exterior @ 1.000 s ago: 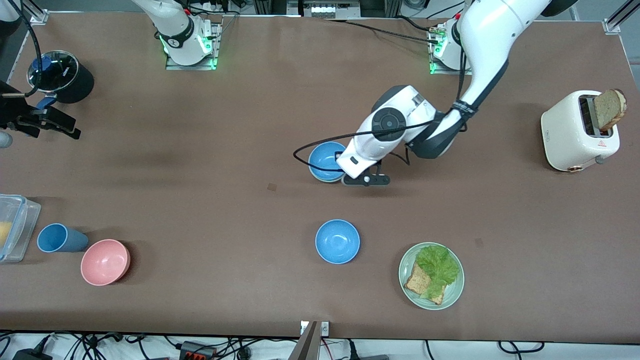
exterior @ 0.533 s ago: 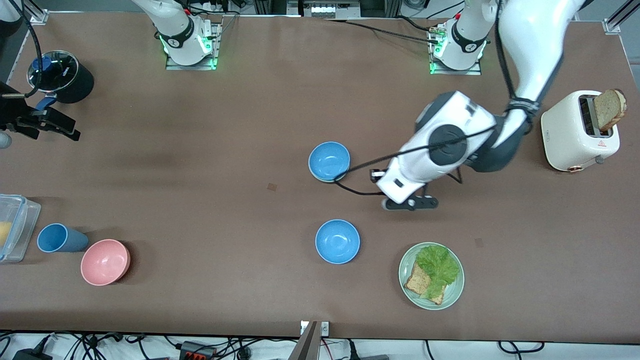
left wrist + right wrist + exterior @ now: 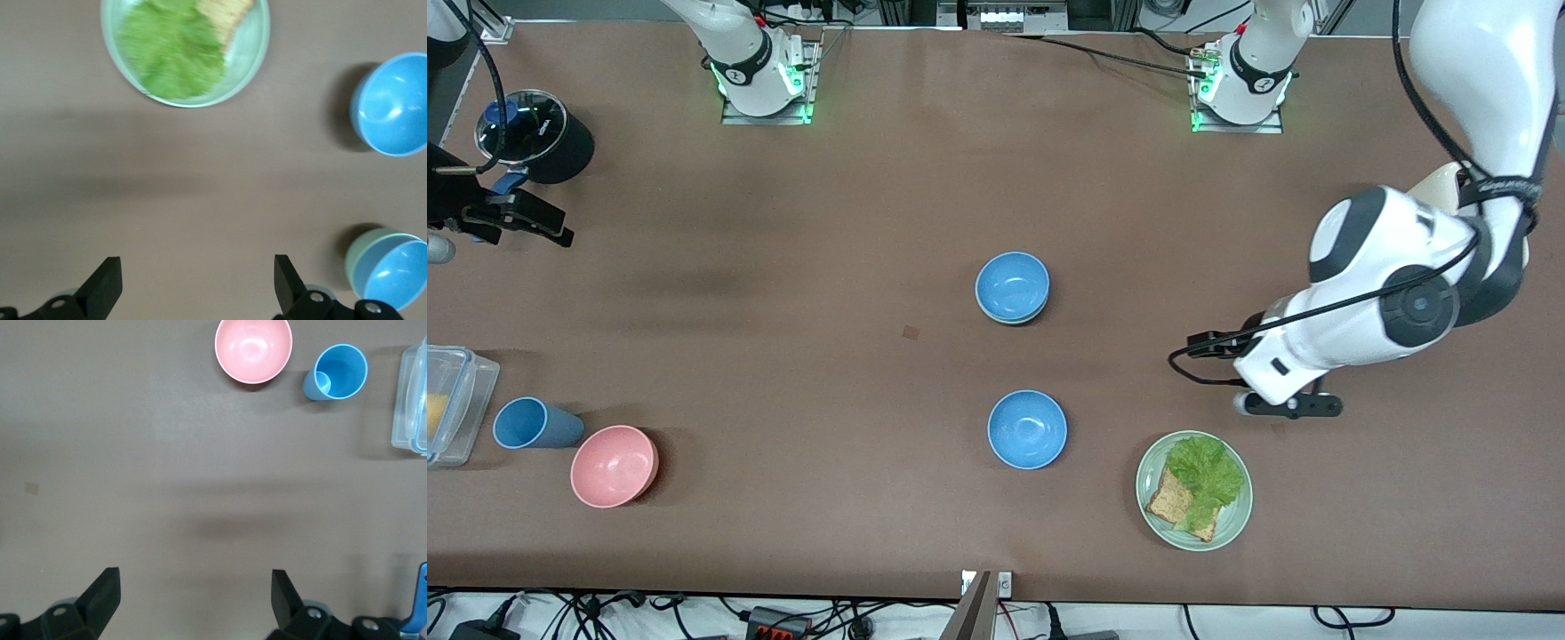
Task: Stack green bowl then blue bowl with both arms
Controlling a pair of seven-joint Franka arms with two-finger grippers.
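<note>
1. Near the table's middle, one blue bowl [image 3: 1011, 285] sat inside the green bowl [image 3: 361, 257].
2. 2nd blue bowl [image 3: 1027, 428] sat alone, nearer the front cam, beside the plate [image 3: 1232, 520] w/ lettuce & toast.
3. Left gripper [image 3: 1285, 405] hung over bare table by that plate, fingers [image 3: 103, 287] wide apart, holding nothing.
4. Right gripper [image 3: 193, 600] waited at the right arm's end, fingers apart, empty.
5. Pink bowl [image 3: 614, 465] sat beside the blue cup [image 3: 534, 423].

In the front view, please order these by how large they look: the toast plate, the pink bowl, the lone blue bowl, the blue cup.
1. Toast plate, clearly widest.
2. Pink bowl and lone blue bowl: they look alike, so I do not rank them.
3. Blue cup, smallest.
</note>
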